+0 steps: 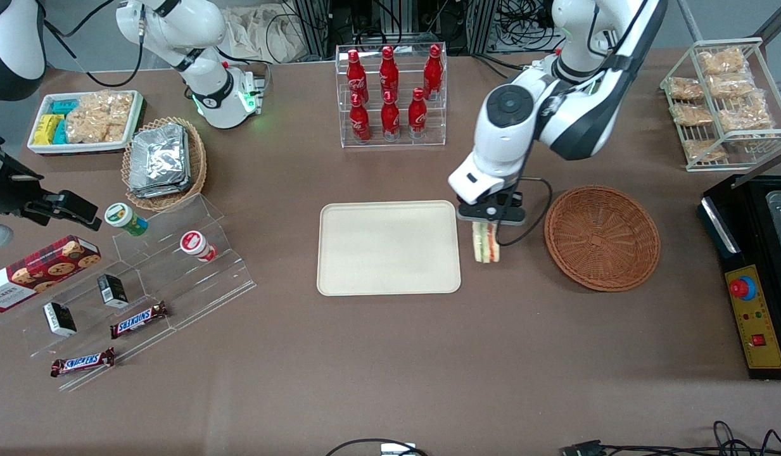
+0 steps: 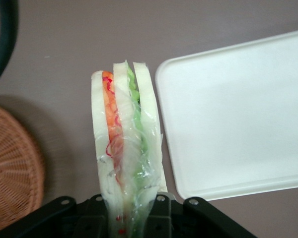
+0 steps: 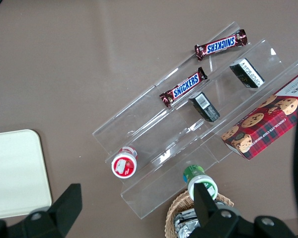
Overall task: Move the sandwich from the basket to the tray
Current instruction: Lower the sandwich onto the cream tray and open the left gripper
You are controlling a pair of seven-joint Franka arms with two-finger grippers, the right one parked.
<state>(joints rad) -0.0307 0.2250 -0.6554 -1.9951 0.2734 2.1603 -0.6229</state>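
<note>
My left gripper (image 1: 487,223) is shut on the sandwich (image 1: 486,243), a wrapped wedge of white bread with green, orange and red layers. It hangs above the bare table between the cream-beige tray (image 1: 339,278) and the round brown wicker basket (image 1: 602,237), just beside the tray's edge. In the left wrist view the sandwich (image 2: 125,148) sticks out from between the black fingers (image 2: 161,218), with the tray (image 2: 238,119) on one side and the basket (image 2: 12,173) on the other. The basket holds nothing.
A clear rack of red cola bottles (image 1: 390,95) stands farther from the front camera than the tray. A wire rack of snack bags (image 1: 723,101) and a black control box (image 1: 754,316) lie at the working arm's end. Clear stepped shelves with snacks (image 1: 137,285) and a foil-pack basket (image 1: 165,161) lie toward the parked arm's end.
</note>
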